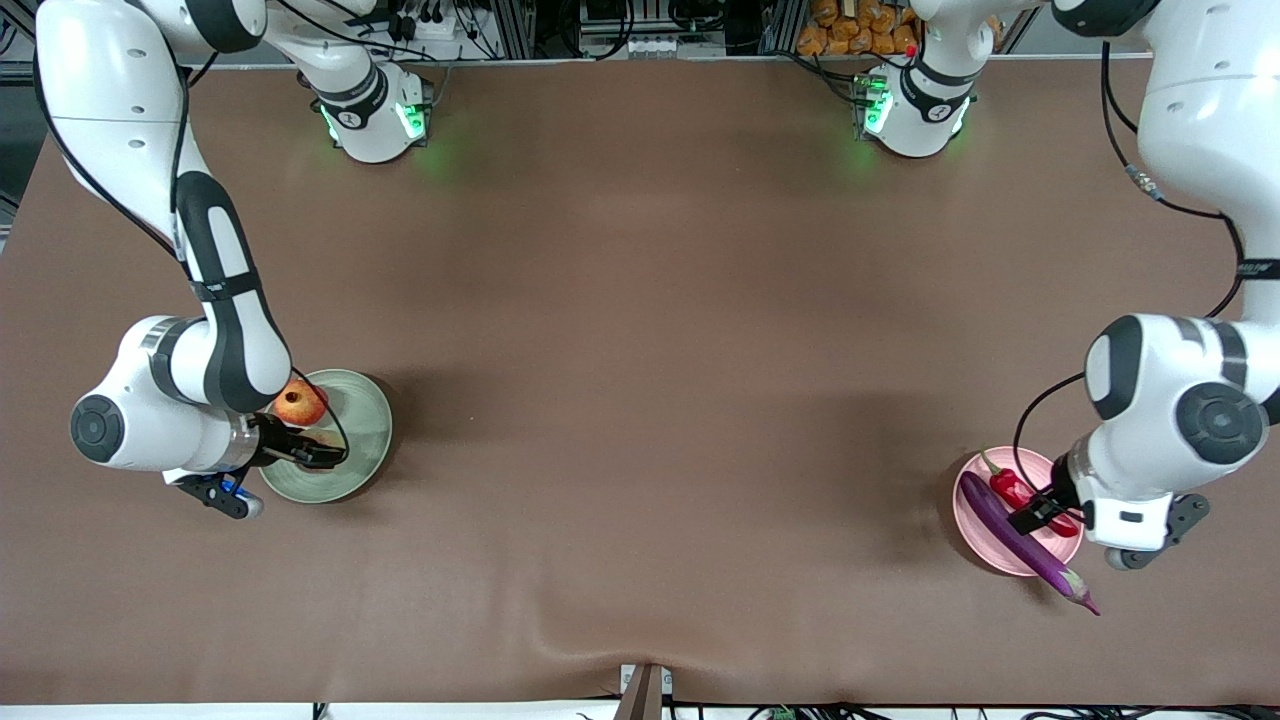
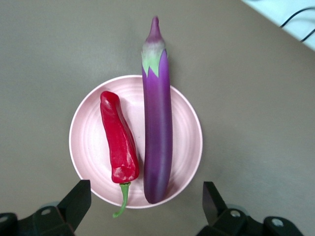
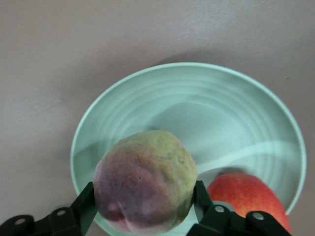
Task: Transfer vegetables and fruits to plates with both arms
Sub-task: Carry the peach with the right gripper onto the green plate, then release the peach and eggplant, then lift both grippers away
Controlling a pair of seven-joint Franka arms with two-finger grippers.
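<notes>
Starting at the right arm's end of the worktop (image 1: 640, 330): right gripper (image 3: 145, 206) hovering low over the green plate (image 1: 365, 440), jaws flanking the peach (image 3: 145, 179) on both sides, seemingly just loosening yet touching its skin; holding or releasing, cannot tell. Sitting on the same plate, just beside the peach, the pomegranate (image 1: 300, 403). Likely finishing the last fruit drop; next calling for spreading wider and lifting straight up, avoiding nudging the pomegranate. Moving toward the left arm's end of the worktop: left gripper (image 2: 142, 206) hanging above the pink plate (image 2: 88, 142), jaws spread wide and grasping nothing. Lying on that plate side by side, the chili pepper (image 2: 118, 142) and the eggplant (image 2: 157, 132), the eggplant's stem end overhanging the rim. Vegetables apparently delivered; left arm still moving.
</notes>
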